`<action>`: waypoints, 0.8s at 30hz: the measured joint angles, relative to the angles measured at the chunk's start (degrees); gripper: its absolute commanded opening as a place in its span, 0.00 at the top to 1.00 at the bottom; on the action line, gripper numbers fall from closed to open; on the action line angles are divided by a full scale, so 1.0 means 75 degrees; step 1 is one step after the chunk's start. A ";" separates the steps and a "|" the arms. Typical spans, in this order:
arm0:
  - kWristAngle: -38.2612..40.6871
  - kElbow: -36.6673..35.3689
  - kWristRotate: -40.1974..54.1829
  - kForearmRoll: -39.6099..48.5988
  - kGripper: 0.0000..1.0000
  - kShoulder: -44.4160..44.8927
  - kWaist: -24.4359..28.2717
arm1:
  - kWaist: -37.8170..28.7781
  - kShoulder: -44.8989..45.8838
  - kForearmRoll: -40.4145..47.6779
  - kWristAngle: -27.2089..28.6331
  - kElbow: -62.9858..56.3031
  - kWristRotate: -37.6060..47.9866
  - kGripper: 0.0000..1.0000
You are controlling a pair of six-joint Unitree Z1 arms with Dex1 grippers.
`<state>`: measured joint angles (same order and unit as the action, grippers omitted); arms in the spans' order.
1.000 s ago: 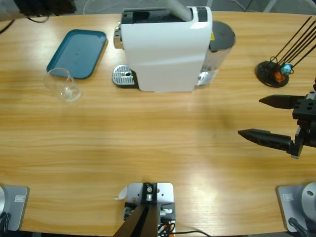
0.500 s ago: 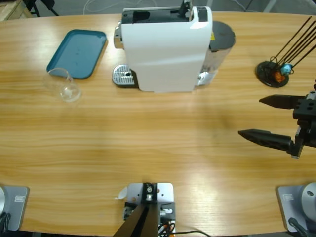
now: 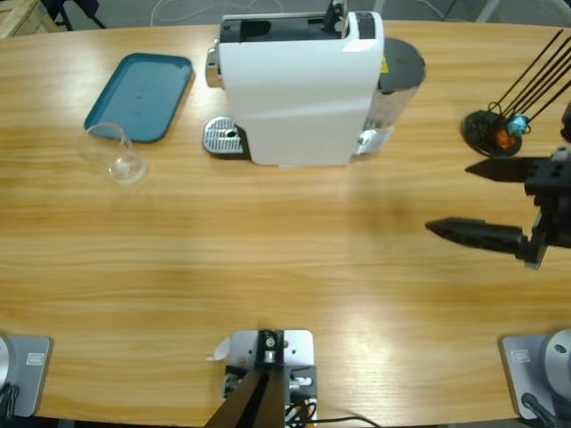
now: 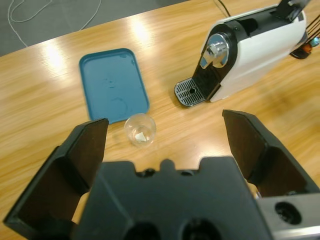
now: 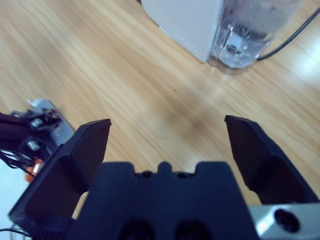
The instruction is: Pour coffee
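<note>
An empty clear glass tumbler [image 3: 116, 153] stands upright on the wood beside the teal tray; no coffee shows in it or anywhere else. The white coffee machine [image 3: 299, 89] stands at the back middle, its metal drip grate [image 3: 223, 138] bare. My right gripper [image 3: 448, 198] hovers open at the table's right side, far from the glass. In the right wrist view the right gripper [image 5: 167, 125] faces bare wood and the machine's water tank [image 5: 250, 30]. My left gripper [image 4: 165, 121] is open, high above the glass [image 4: 140, 130] and the machine [image 4: 255, 50], and is out of the high view.
A teal tray [image 3: 141, 94] lies at the back left, also seen as the tray [image 4: 114, 84] under the left wrist. A black wire-rod stand [image 3: 495, 132] with a small orange object sits at the far right, just behind the right gripper.
The dark arm part at the high view's top left corner and the silver piece over the machine have gone from view. The right gripper has shifted slightly towards the table's back.
</note>
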<state>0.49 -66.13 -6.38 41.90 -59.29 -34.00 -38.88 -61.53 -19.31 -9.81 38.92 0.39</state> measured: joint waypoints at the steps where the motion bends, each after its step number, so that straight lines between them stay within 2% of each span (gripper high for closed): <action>1: 0.0037 0.0002 0.0000 0.0000 0.01 0.0027 -0.0019 | 0.0000 -0.0078 -0.0192 0.0054 0.0246 0.0016 0.01; 7: 0.0122 -0.0001 0.0341 0.0435 0.01 0.0092 -0.0388 | 0.0030 -0.0330 -0.1337 0.1136 0.1284 0.0273 0.01; 11: 0.0516 0.0009 0.0410 0.0674 0.01 0.0091 -0.0533 | 0.0492 -0.0767 -0.1486 0.1203 0.1295 0.0949 0.10; 12: 0.0570 0.0034 0.0411 0.0652 0.01 0.0091 -0.0538 | 0.0677 -0.0827 -0.1466 0.1234 0.1250 0.1102 0.14; 15: 0.0581 0.0188 0.0411 0.0456 0.01 0.0091 -0.0531 | 0.1401 -0.0843 -0.1319 0.1626 0.1121 0.1520 0.16; 17: 0.0580 0.0368 0.0421 0.0274 0.03 0.0091 -0.0516 | 0.1975 -0.0760 -0.1009 0.1875 0.0945 0.1756 0.23; 20: 0.0584 0.0597 0.0474 0.0050 0.04 0.0091 -0.0512 | 0.2623 -0.0673 -0.0475 0.2014 0.0638 0.2002 0.23; 24: 0.0587 0.0872 0.0495 -0.0131 0.07 0.0091 -0.0510 | 0.2957 -0.0748 0.0101 0.2051 0.0339 0.2101 0.23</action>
<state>4.89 -59.59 -2.67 40.92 -58.61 -37.82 -16.70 -67.15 -18.55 5.57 41.47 16.15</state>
